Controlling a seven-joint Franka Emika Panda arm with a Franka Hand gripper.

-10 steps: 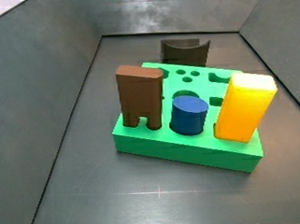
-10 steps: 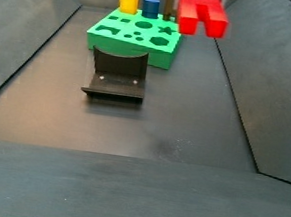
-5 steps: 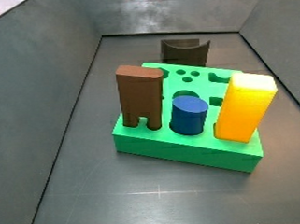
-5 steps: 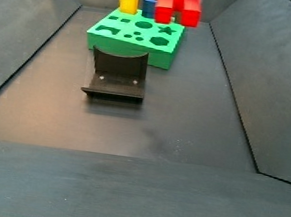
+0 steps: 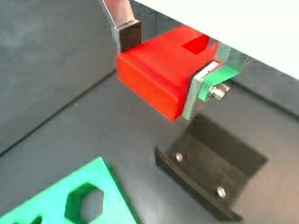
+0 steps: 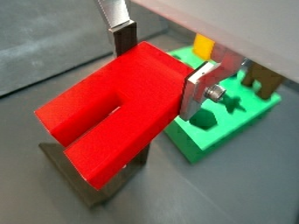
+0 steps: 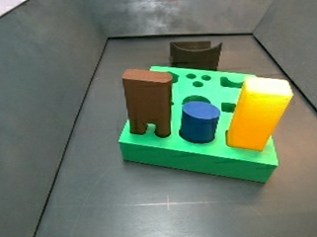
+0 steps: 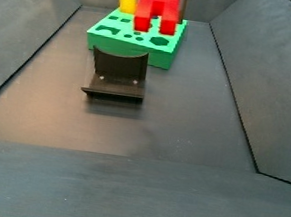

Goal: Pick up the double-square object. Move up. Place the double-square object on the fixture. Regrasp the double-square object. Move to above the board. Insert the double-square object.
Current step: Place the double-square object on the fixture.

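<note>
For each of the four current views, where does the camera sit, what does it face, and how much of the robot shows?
Wrist views: look down past the gripper shut on the double-square object, fixture below.
Side view: faces the board, fixture behind; only red object at top edge.
Side view: looks along floor, fixture before board, object above it.
All share the red object.

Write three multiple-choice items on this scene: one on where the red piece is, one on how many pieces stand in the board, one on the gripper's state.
1. Where is the red piece?
A. On the floor
B. Held in the air
C. In the board

2. How many pieces stand in the board?
A. One
B. Five
C. Three

3. The gripper is:
A. Shut on the red piece
B. Open and empty
C. Out of view

Answers:
1 B: the red piece hangs above the fixture, near the board.
2 C: a brown, a blue and a yellow one.
3 A: the gripper jaws clamp its sides.
</note>
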